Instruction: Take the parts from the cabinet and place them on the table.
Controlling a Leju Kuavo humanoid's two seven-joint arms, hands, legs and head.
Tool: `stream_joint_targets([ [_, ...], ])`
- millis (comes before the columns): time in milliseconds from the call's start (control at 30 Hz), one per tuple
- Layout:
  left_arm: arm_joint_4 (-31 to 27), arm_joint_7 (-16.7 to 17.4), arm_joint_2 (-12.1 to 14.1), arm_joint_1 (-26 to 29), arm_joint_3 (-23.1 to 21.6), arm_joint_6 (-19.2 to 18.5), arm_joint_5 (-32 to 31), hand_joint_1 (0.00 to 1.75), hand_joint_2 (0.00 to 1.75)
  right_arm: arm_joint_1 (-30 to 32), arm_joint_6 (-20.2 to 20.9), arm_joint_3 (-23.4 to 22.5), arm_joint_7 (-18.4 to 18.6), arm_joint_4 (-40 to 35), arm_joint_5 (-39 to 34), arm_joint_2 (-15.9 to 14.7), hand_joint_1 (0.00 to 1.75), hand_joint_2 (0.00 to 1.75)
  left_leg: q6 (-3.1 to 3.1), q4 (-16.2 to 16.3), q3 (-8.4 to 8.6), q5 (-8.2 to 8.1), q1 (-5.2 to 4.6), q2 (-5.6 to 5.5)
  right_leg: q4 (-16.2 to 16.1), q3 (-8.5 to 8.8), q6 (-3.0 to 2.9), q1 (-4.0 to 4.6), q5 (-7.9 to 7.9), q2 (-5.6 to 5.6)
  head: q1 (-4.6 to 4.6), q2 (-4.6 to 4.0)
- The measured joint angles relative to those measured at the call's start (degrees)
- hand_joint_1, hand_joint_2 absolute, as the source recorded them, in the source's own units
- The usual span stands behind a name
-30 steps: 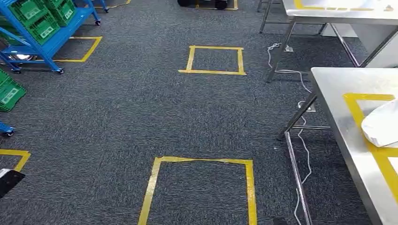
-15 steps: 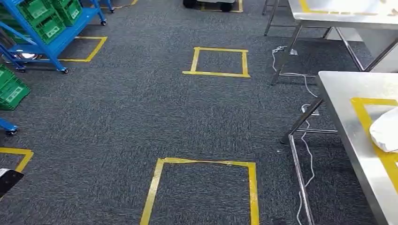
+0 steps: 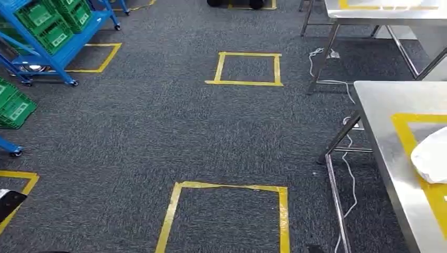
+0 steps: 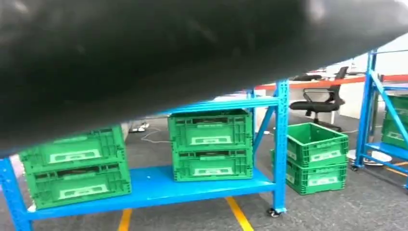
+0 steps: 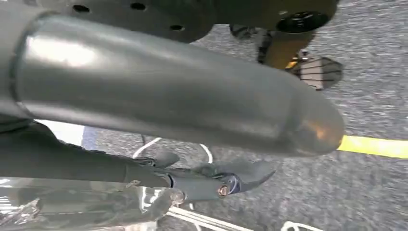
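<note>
You are looking at table [image 3: 385,132] on right; one white bag [image 3: 431,155] lying on its yellow tape. Right hand [image 5: 211,180] gripping clear bagged part [image 5: 86,209], not yet placed. Left hand: cannot tell. Rack [image 3: 50,50] far left of table.

White labels on the green crates [image 4: 210,144] (blurred) cannot be read.
</note>
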Motion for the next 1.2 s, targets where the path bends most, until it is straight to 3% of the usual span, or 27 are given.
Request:
stream_joint_targets([
  [33,0.0,0.0,0.0,0.0,0.0,0.0,0.0,0.00,0.00,0.1,0.0,0.0,0.0,0.0,0.0,0.0,0.00,0.00,0.12,2.0,-1.91,-1.46,0.00,0.00,0.0,0.64,-0.11,0.17,-0.54,0.00,-0.04,0.00],
  [67,0.1,0.0,0.0,0.1,0.0,0.0,0.0,0.00,0.00,0.1,0.0,0.0,0.0,0.0,0.0,0.0,0.00,0.00,0.28,1.6,-2.82,-1.47,-0.04,0.00,0.0,1.50,-0.18,0.33,-1.20,0.02,0.00,0.00],
  [100,0.1,0.0,-0.1,0.2,0.0,0.0,0.0,0.00,0.00,0.1,0.0,0.0,0.0,0.0,0.0,0.0,0.00,0.00,0.46,-0.7,-2.51,-0.03,-0.09,0.00,0.0,2.39,-0.19,0.44,-1.85,0.07,-0.04,0.00],
  [167,0.1,0.0,-0.1,0.2,0.0,0.0,0.0,0.00,0.00,0.1,0.0,-0.1,0.0,0.0,0.0,0.0,0.00,0.00,1.08,-8.6,-0.23,5.78,-0.20,0.01,-0.1,4.25,-0.02,0.60,-3.19,0.08,-0.04,0.00],
  [200,0.1,0.0,-0.1,0.2,0.0,0.0,0.0,0.00,0.00,0.2,0.0,-0.1,0.0,0.0,0.0,0.0,0.00,0.00,1.50,-12.6,0.71,10.35,-0.34,0.31,-0.2,4.08,0.12,0.58,-3.93,0.09,-0.04,-0.02],
  [233,0.1,0.0,-0.1,0.3,0.1,0.0,0.0,0.00,0.00,0.1,0.0,-0.1,0.0,0.0,0.0,0.0,0.00,0.00,1.56,-15.2,0.73,10.81,-0.81,0.61,0.3,5.23,0.65,0.89,-4.89,0.18,-0.32,0.00],
  [267,0.1,0.0,0.0,0.3,0.1,-0.1,0.0,0.00,0.00,0.0,0.0,-0.1,0.0,0.0,0.0,0.0,0.00,0.00,1.37,-14.9,1.09,10.22,-0.99,0.50,-0.4,5.00,0.98,0.79,-5.60,0.11,-0.09,0.00],
  [300,0.1,0.0,0.0,0.4,0.1,0.0,0.0,0.00,0.00,0.0,0.0,-0.1,0.0,0.0,0.0,0.0,0.00,0.00,1.68,-15.3,1.42,10.04,-1.09,0.29,-0.3,6.62,1.35,0.65,-5.30,0.05,-0.07,-0.02],
  [367,0.1,0.0,0.1,0.1,0.3,0.0,0.0,0.00,0.00,-0.2,0.0,-0.1,0.0,0.0,0.0,0.0,0.00,0.00,2.50,-15.5,2.65,9.70,-1.01,0.01,0.6,6.76,2.08,0.47,-4.74,-0.10,-0.11,0.00],
  [433,0.0,0.0,0.1,0.2,0.4,0.0,0.0,0.00,0.00,-0.4,0.0,-0.1,0.0,-0.1,0.0,0.0,0.00,0.00,3.15,-15.6,4.47,8.74,-0.93,0.10,7.7,2.89,2.35,0.46,-3.60,-0.20,0.39,0.00],
  [467,0.0,0.0,0.0,0.2,0.4,0.0,0.0,0.00,0.00,-0.4,0.0,-0.1,0.0,-0.1,0.0,0.0,0.00,0.00,3.30,-15.6,4.99,8.23,-0.93,0.11,12.7,-0.86,2.63,0.42,-3.89,-0.19,0.52,0.00],
  [500,0.0,0.0,-0.1,0.1,0.3,0.0,0.0,0.00,0.00,-0.3,0.0,-0.1,0.0,-0.1,0.0,0.0,0.00,0.00,3.35,-15.6,5.51,7.68,-0.93,0.05,15.7,-3.61,2.74,0.43,-5.84,-0.18,0.39,0.02],
  [533,0.0,0.0,-0.1,0.2,0.3,0.0,0.0,0.00,0.00,-0.1,0.0,-0.1,0.0,-0.1,0.0,0.0,0.00,0.00,3.37,-15.6,6.36,6.96,-0.93,-0.10,17.4,-6.13,2.76,0.45,-9.78,-0.19,0.59,0.00],
  [567,0.0,0.0,-0.1,0.3,0.3,0.0,0.0,0.00,0.00,0.0,0.0,-0.1,0.0,-0.1,0.0,0.0,0.00,0.00,3.39,-15.6,7.05,6.39,-0.93,-0.20,17.3,-7.23,2.75,0.44,-12.22,-0.19,0.70,0.02],
  [600,0.0,0.0,-0.1,0.3,0.3,0.0,0.0,0.00,0.00,0.1,0.0,-0.1,0.0,-0.1,0.0,0.0,0.00,0.00,3.34,-15.6,8.22,5.51,-0.92,-0.35,16.1,-8.16,2.73,0.43,-13.70,-0.19,0.76,0.00],
  [633,0.0,0.0,-0.2,0.3,0.3,0.0,0.0,0.00,0.00,0.1,0.0,-0.1,0.0,-0.1,0.0,0.0,0.00,0.00,3.24,-15.6,9.25,4.75,-0.91,-0.45,13.7,-8.15,2.70,0.43,-12.66,-0.19,0.87,0.00],
  [667,0.0,0.0,-0.2,0.4,0.3,0.0,0.0,0.00,0.00,0.1,0.0,-0.1,0.0,-0.1,0.0,-0.1,0.00,0.00,3.09,-15.6,10.39,3.93,-0.86,-0.47,9.8,-7.50,2.58,0.43,-9.18,-0.19,0.85,0.00],
  [700,0.0,0.0,-0.3,0.4,0.3,0.0,0.0,0.00,0.00,0.1,0.0,-0.1,0.0,-0.1,0.0,-0.1,0.00,0.00,2.84,-15.6,11.28,3.13,-0.80,-0.47,5.4,-6.64,2.61,0.41,-3.42,-0.20,0.94,0.00],
  [733,0.0,0.0,-0.3,0.4,0.4,0.0,0.0,0.00,0.00,0.2,0.1,-0.1,0.0,-0.1,0.0,-0.1,0.00,0.00,2.51,-15.6,11.40,2.42,-0.99,-0.47,2.0,-6.56,2.68,0.31,3.32,-0.28,1.09,0.00],
  [767,0.0,0.0,-0.3,0.5,0.4,0.0,0.0,0.00,0.00,0.0,0.1,-0.1,0.0,-0.1,0.0,-0.1,0.00,0.00,2.22,-15.4,11.71,1.92,-1.19,-0.63,1.6,-6.47,1.93,0.43,3.84,-0.40,1.20,0.00],
  [833,0.0,-0.3,-0.2,0.5,1.0,0.2,-0.1,0.00,0.00,0.0,0.1,-0.1,0.0,-0.1,0.0,-0.1,0.00,0.00,1.55,-15.7,12.11,2.08,-1.17,-0.60,1.1,-5.94,1.25,0.45,4.59,-0.23,0.79,0.00],
  [867,0.0,-0.5,-0.2,0.5,1.2,0.4,-0.3,0.00,0.00,0.1,0.1,-0.1,0.1,-0.1,0.0,-0.1,0.00,0.00,2.24,-15.9,12.08,1.85,-1.19,-0.52,1.2,-5.85,1.83,0.25,5.30,-0.06,0.79,0.00],
  [900,0.0,-0.8,-0.2,0.5,1.4,0.5,-0.6,0.00,0.00,0.0,0.1,-0.1,0.1,-0.1,0.0,-0.1,0.00,0.00,3.25,-16.2,12.07,2.07,-1.23,-0.53,1.1,-5.93,1.99,0.22,5.19,-0.03,0.59,0.00],
  [1067,0.0,-1.0,-0.1,0.3,1.6,0.7,-0.7,0.00,0.00,0.0,0.1,-0.1,0.1,-0.1,-0.1,-0.1,0.00,0.00,3.43,-17.5,12.83,1.85,-1.24,-0.52,1.0,-5.93,0.84,0.30,4.31,0.48,0.61,0.00],
  [1100,0.0,-1.0,-0.2,0.2,1.6,0.8,-0.7,0.00,0.00,0.0,0.1,-0.1,0.1,-0.1,-0.1,-0.1,0.00,0.00,3.29,-18.0,13.04,1.54,-1.23,-0.52,1.0,-5.94,0.69,0.37,4.22,0.48,0.61,0.00],
  [1200,0.0,-1.1,-0.2,0.1,1.6,0.9,-0.7,0.00,0.00,0.0,0.1,-0.1,0.1,-0.1,-0.1,-0.1,0.00,0.00,1.97,-18.2,13.13,1.61,-1.17,-0.52,1.0,-5.85,0.58,0.46,4.15,0.47,0.66,0.00],
])
